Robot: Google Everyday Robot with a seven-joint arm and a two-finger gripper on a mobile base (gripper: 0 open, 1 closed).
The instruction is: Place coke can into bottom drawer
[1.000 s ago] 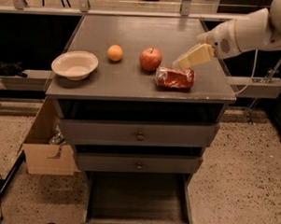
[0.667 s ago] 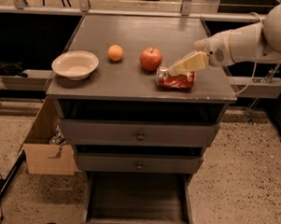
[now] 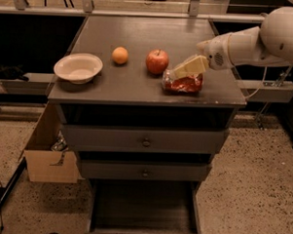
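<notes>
The coke can (image 3: 183, 83) lies on its side on the counter top, red and wrinkly, to the right of the red apple (image 3: 157, 61). My gripper (image 3: 187, 68) comes in from the right on a white arm and sits right over the can's top, its pale fingers pointing down-left at it. The bottom drawer (image 3: 143, 210) is pulled open below, showing a dark wood-grain floor with nothing in it.
A white bowl (image 3: 78, 67) and an orange (image 3: 120, 55) are on the counter's left half. Two shut drawer fronts with knobs (image 3: 146, 143) are above the open drawer. A cardboard box (image 3: 49, 158) stands on the floor at the left.
My gripper has moved down and left, from above the can's right side to just over the can. The can has not moved.
</notes>
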